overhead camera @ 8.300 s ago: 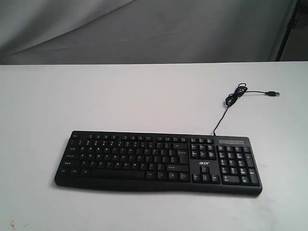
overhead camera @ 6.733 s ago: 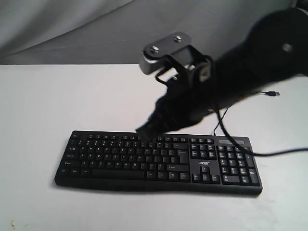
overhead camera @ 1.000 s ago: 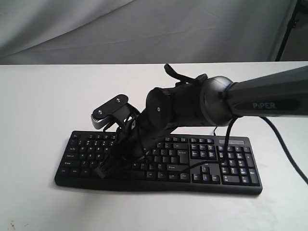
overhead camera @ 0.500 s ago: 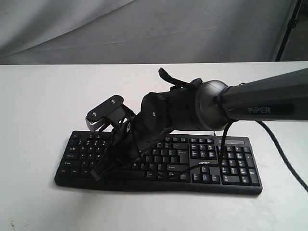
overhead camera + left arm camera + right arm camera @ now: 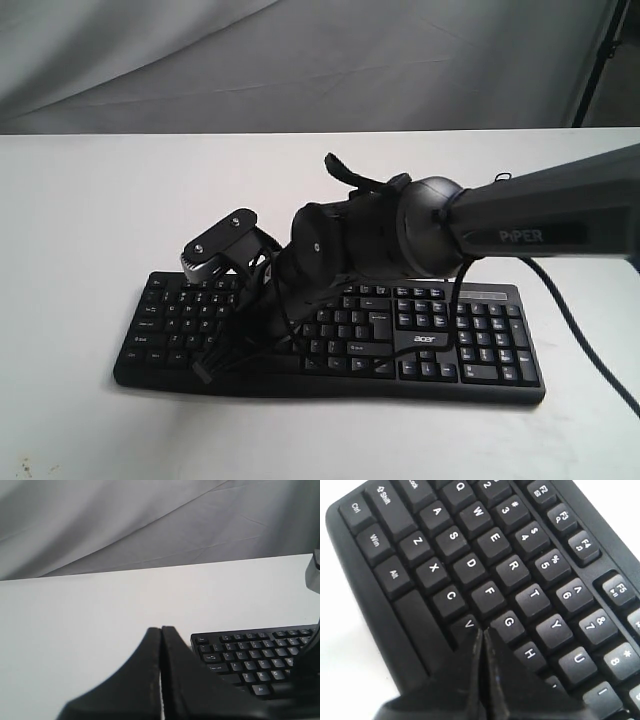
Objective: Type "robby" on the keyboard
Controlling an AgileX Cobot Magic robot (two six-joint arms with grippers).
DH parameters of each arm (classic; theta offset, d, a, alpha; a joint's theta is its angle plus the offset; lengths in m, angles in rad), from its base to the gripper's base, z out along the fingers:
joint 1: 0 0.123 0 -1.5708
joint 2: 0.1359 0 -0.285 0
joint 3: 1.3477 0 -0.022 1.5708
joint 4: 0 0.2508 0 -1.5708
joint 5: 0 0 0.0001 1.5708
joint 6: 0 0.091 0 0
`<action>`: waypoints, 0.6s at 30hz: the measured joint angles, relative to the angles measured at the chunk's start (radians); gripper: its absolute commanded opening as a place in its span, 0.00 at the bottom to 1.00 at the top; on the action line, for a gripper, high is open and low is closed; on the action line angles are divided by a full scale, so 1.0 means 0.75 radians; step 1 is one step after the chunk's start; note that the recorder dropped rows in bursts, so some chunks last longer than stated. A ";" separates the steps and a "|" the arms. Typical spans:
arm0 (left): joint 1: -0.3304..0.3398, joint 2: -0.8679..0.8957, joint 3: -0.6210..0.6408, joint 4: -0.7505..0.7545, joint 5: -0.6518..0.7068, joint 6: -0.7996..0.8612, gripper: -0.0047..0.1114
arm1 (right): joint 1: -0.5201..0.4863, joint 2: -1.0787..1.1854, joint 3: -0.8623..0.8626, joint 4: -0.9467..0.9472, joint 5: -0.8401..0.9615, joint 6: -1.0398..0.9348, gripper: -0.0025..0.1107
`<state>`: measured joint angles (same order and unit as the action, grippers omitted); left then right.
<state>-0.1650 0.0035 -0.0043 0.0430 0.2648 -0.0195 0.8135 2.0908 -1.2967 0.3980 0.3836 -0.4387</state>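
The black keyboard lies on the white table, its "acer" logo showing beside the number pad. My right gripper reaches across from the right and slants down over the keyboard's left half. It is shut with nothing between the fingers. In the right wrist view its tips sit just above the keys, at the gap between V and G. My left gripper is shut and empty, held well back from the keyboard. The USB cable is hidden behind the arm.
The right arm spans the table's right side above the keyboard, and its own cable droops toward the right edge. A grey cloth backdrop hangs behind the table. A black stand is at the far right.
The right arm has moved a long way in over the keyboard and come well down, bringing its shut tips closer to the keys. The keyboard has not moved.
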 measured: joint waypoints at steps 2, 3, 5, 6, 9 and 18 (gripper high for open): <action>0.000 0.000 0.000 0.000 0.000 0.000 0.04 | 0.000 0.009 0.000 0.000 -0.002 0.000 0.02; 0.000 0.000 0.000 0.000 0.000 0.000 0.04 | 0.000 0.011 0.000 0.000 -0.003 0.000 0.02; 0.000 0.000 0.000 0.000 0.000 0.000 0.04 | 0.000 0.015 0.000 0.000 -0.007 0.000 0.02; 0.000 0.000 0.000 0.000 0.000 0.000 0.04 | 0.000 0.015 0.000 0.000 -0.009 0.000 0.02; 0.000 0.000 0.000 0.000 0.000 0.000 0.04 | 0.000 0.009 0.000 -0.007 -0.010 0.000 0.02; 0.000 0.000 0.000 0.000 0.000 0.000 0.04 | 0.000 -0.017 0.000 -0.029 -0.008 0.000 0.02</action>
<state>-0.1650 0.0035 -0.0043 0.0430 0.2648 -0.0195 0.8135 2.0780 -1.2967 0.3766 0.3778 -0.4387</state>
